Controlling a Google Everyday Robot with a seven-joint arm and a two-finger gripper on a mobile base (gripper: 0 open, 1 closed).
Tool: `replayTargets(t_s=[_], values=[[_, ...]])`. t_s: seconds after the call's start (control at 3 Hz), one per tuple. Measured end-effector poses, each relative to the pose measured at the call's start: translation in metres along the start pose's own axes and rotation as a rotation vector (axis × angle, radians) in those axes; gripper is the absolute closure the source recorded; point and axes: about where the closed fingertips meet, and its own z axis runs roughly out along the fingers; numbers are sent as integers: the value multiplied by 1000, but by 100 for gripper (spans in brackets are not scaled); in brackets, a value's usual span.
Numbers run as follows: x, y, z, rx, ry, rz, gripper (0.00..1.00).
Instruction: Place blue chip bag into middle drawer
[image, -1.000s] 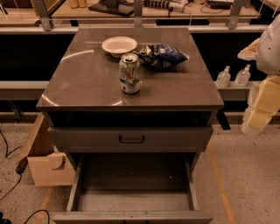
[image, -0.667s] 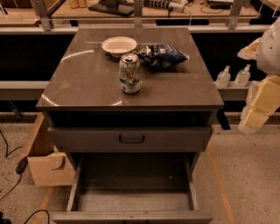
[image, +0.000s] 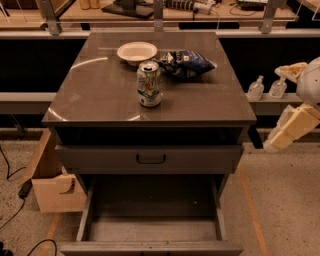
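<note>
Camera view gives me the cabinet head-on, and the bag (image: 187, 63) lies flat at the back right of the top (image: 100, 100), nowhere near its target yet. My gripper (image: 280, 140) hangs off the right side of the cabinet, above the level of the top and well apart from the bag. I cannot tell how wide it stands, but the bag is plainly not in it.

The risks, as I judge them. The can (image: 149, 84) stands upright just in front and to the left of the bag. A reach that swings in too far left could clip it and tip it over. The bowl (image: 136, 51) sits just beside the bag's left end, so a sloppy grasp might drag it along. That crumpled foil looks slippery and springy, and a shallow pinch could let it slide out on the way down. Then the drop: the closed drawer front (image: 150, 159) with the loop handle sits right above the open drawer (image: 152, 227). If I come down too close to the cabinet, the bag could catch on it. If I release too far forward, it could land on the front edge.

Containers now. The drawer is pulled out with a bare floor and nothing in it. The bowl looks empty. A cardboard box (image: 52, 190) stands at the cabinet's left, contents hidden from me.
</note>
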Motion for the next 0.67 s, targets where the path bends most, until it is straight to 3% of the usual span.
replayTargets(t_s=[0.33, 0.67], values=[[9, -47, 17, 129, -113, 33, 0], [5, -63, 17, 188, -128, 35, 0]])
